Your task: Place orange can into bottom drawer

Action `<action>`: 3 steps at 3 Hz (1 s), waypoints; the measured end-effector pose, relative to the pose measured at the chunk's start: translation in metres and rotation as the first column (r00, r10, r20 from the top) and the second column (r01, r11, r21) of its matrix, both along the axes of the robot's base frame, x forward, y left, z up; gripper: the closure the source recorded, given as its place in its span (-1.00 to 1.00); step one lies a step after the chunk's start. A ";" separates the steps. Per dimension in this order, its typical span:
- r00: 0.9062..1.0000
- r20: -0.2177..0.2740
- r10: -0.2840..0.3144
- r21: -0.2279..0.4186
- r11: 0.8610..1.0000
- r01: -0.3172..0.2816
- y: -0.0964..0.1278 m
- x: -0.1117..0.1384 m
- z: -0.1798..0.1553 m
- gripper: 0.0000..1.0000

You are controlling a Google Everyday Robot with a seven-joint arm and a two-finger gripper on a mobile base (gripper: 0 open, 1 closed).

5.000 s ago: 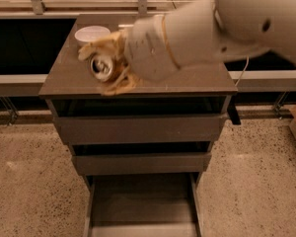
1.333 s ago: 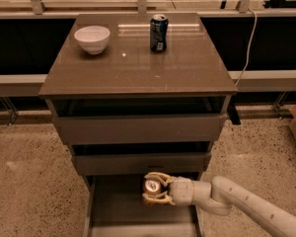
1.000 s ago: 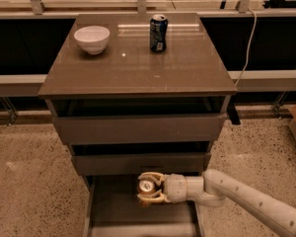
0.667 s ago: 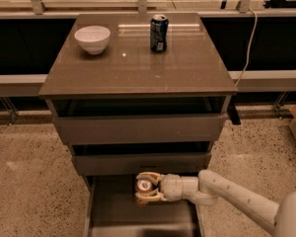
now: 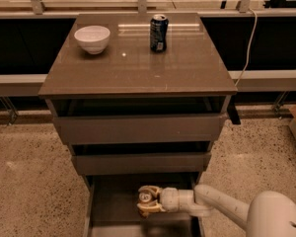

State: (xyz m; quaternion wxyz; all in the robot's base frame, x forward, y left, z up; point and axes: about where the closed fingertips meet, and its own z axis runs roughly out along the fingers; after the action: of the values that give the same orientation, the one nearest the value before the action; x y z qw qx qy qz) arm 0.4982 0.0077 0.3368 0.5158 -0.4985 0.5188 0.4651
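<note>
Orange can [image 5: 146,198]: gripped, fingers closed around it, by gripper [image 5: 148,202] low over bottom drawer [image 5: 111,206] floor. Shifted downward in the past second; judged ready for release.

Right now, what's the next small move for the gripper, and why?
Probably lower a touch, then release. The gripper is closed on the orange can inside the open bottom drawer, above its floor; whether the can already rests on the floor cannot be seen.
</note>
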 end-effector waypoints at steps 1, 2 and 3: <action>0.997 -0.070 -0.033 -0.050 0.998 0.029 -0.010 -0.007 -0.067 0.48; 0.995 -0.091 -0.049 -0.063 0.997 0.043 -0.016 -0.011 -0.093 0.02; 0.996 -0.077 -0.055 -0.062 0.997 0.050 -0.018 -0.011 -0.105 -0.44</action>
State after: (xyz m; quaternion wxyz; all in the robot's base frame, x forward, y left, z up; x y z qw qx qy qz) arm 0.4873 -0.0107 0.2319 0.4916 -0.4813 0.5655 0.4549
